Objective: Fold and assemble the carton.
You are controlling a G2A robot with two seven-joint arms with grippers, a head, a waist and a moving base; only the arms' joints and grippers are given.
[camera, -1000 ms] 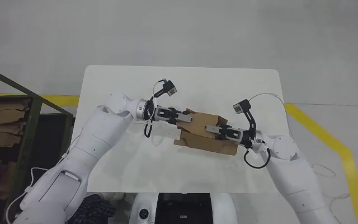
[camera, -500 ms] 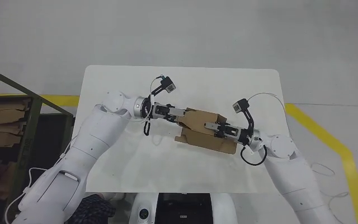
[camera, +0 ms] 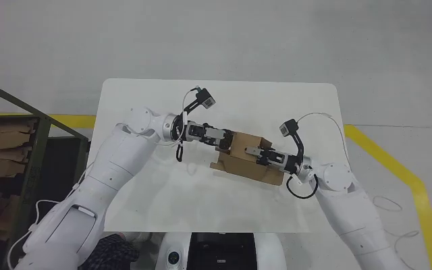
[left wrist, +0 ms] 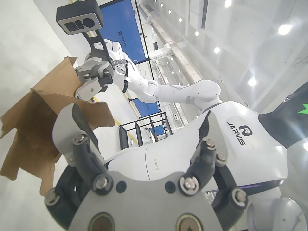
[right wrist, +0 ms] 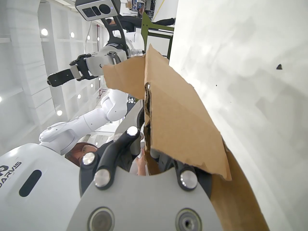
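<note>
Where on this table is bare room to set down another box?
Free: the strip between carton and far edge of the table; the strip between carton and near edge. Crowded: the middle, where left hand and right hand meet it.

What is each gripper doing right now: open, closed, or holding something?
Left gripper: open, fingers spread wide beside a flap of the carton.
Right gripper: closed on the carton's edge.
</note>
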